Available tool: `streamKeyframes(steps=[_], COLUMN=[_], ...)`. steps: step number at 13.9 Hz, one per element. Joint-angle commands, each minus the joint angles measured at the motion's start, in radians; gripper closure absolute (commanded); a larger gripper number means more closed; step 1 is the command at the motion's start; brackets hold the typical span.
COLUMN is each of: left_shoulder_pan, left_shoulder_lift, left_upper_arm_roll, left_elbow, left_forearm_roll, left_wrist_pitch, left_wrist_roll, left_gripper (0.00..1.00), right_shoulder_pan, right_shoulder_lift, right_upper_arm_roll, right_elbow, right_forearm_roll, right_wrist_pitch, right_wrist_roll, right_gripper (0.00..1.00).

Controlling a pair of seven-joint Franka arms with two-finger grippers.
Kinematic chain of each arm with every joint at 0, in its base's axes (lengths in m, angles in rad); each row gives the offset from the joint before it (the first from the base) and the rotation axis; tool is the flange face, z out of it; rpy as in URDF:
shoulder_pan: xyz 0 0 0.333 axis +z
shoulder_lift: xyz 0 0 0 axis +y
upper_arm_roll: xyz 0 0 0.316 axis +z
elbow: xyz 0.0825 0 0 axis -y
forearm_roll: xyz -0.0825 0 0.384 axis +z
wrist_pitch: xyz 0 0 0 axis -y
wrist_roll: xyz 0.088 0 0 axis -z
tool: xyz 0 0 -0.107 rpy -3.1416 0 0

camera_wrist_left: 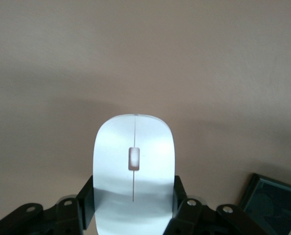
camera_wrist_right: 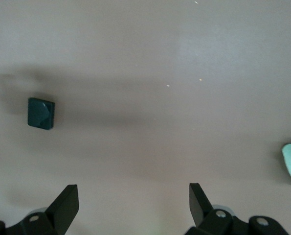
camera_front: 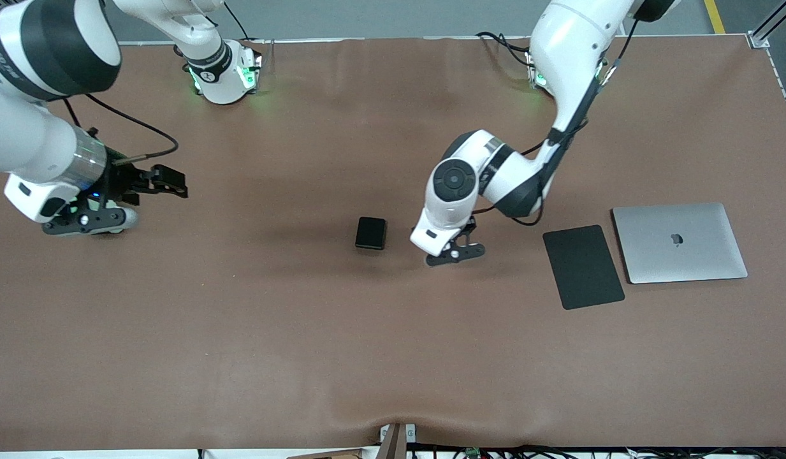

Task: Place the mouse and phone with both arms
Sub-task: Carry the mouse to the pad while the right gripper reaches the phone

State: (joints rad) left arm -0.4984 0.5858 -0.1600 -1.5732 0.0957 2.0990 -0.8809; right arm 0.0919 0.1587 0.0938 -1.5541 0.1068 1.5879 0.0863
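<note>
left end effector (camera_front: 455,250) low over mid desk (camera_front: 303,350), just beside phone (camera_front: 371,233) on the side toward left arm's end; pinching mouse (camera_wrist_left: 134,171) between both fingers (camera_wrist_left: 86,203), scroll wheel and centre line facing wrist camera. mouse hidden under the wrist in front view. phone flat on desk, untouched, about mid desk; corner of it also in left wrist view (camera_wrist_left: 272,203), and small and dark in right wrist view (camera_wrist_right: 40,113). right end effector (camera_front: 169,182) up over bare desk toward right arm's end, well apart from phone, fingers (camera_wrist_right: 64,205) spread wide, holding nothing, moving. black mat (camera_front: 582,266) flat toward left arm's end, slightly nearer front camera than phone, well apart from it. closed silver laptop (camera_front: 679,242) just beside mat, closer still to left arm's end of desk. green-lit arm bases (camera_front: 224,76) along top edge of desk.
</note>
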Motion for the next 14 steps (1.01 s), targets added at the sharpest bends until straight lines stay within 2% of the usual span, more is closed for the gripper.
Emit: streamKeyframes(steps=[1,8,14], left_shoulder_pan=[0.079,0.306,0.426], left_shoulder_lift=[-0.067,-0.152,-0.199], left_upper_arm_roll=[-0.012,-0.012,-0.012], left_elbow=[-0.033,-0.177,-0.310], left_forearm_roll=[0.021,0.022,0.030], left_wrist_pitch=[-0.051,-0.051,0.025], left_wrist_roll=[0.064,0.459,0.511], left_gripper=[0.39,0.39,0.39], right_shoulder_pan=[0.061,0.247,0.344], right_shoulder_lift=[0.041,0.156,0.263], right_upper_arm_roll=[-0.003,-0.003,-0.005], right_elbow=[0.028,0.028,0.028], right_forearm_roll=[0.013,-0.001,-0.004], right_wrist_pitch=[0.029,0.185,0.280], right_wrist_roll=[0.096,0.343,0.368], right_gripper=[0.00,0.00,0.00])
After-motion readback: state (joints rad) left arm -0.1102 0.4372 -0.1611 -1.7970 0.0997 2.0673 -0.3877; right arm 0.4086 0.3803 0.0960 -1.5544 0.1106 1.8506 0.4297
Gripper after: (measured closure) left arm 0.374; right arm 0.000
